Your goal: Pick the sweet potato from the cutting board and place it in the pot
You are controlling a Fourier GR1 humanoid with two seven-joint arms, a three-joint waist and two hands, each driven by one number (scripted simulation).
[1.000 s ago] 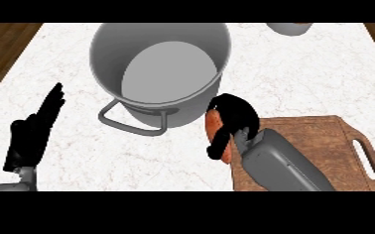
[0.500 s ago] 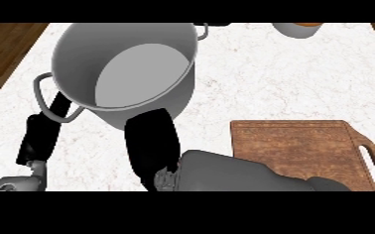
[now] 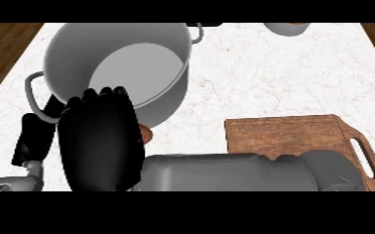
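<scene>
The big grey pot [image 3: 81, 54] stands at the upper left, and its inside shows only a bare grey bottom. My right hand [image 3: 99, 141] is just in front of the pot's near wall, its back turned to the view. It is shut on the sweet potato [image 3: 147, 133], of which only an orange-brown sliver peeks out at the hand's right edge. The grey right forearm [image 3: 234, 171] crosses the lower part of the view. The wooden cutting board [image 3: 293, 131] lies at the right with nothing on its visible part. My left hand [image 3: 33, 139] rests open at the left, partly hidden by the right hand.
A bowl [image 3: 285, 28] sits at the far right edge of the white marble counter [image 3: 264, 79]. The pot's handles stick out at its near left [image 3: 31, 91] and far right [image 3: 196, 32]. A dark wood floor shows beyond the counter's left edge.
My right hand has carried the sweet potato leftward from the cutting board to the pot's near side and has risen closer to the view. The left hand has stayed put.
</scene>
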